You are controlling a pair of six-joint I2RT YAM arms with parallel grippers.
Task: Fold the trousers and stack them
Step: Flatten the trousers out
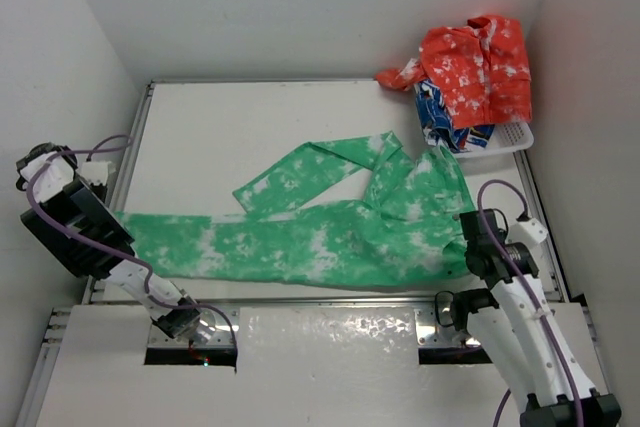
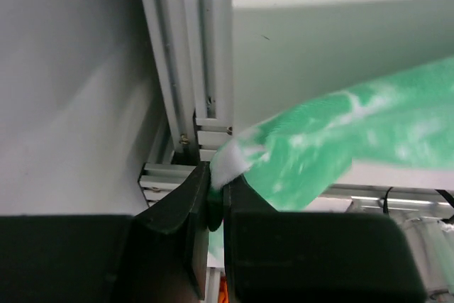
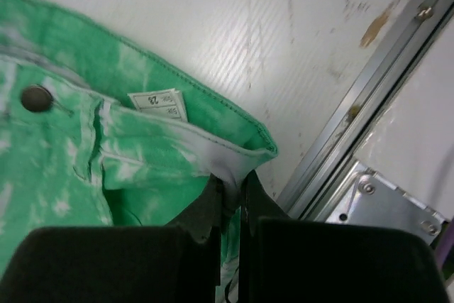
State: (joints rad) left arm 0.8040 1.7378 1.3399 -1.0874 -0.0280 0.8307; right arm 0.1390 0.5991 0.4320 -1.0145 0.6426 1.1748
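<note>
Your left end effector (image 2: 216, 191) is clamped on the hem end of one leg of the trousers (image 1: 330, 232), at the left edge of the tabletop (image 1: 220, 127) by the metal rail (image 2: 213, 69). Cloth is pinched btw the two fingers, w/ a white bit of hem poking up. Your right end effector (image 3: 233, 188) is clamped on the waistband corner, near the front-right rail.

The trousers lie spread across the front half of the tabletop, waist to the right. One leg runs straight left to your left end effector; the other angles toward the centre.

On the right wrist cam you see the button (image 3: 35, 98) and a size tag (image 3: 157, 104) inside the waistband.

Back-right corner: white basket (image 1: 512, 137) w/ an orange-red garment (image 1: 480, 62) draped on top and a blue-patterned one (image 1: 440, 119) under it, just beside the trousers.
</note>
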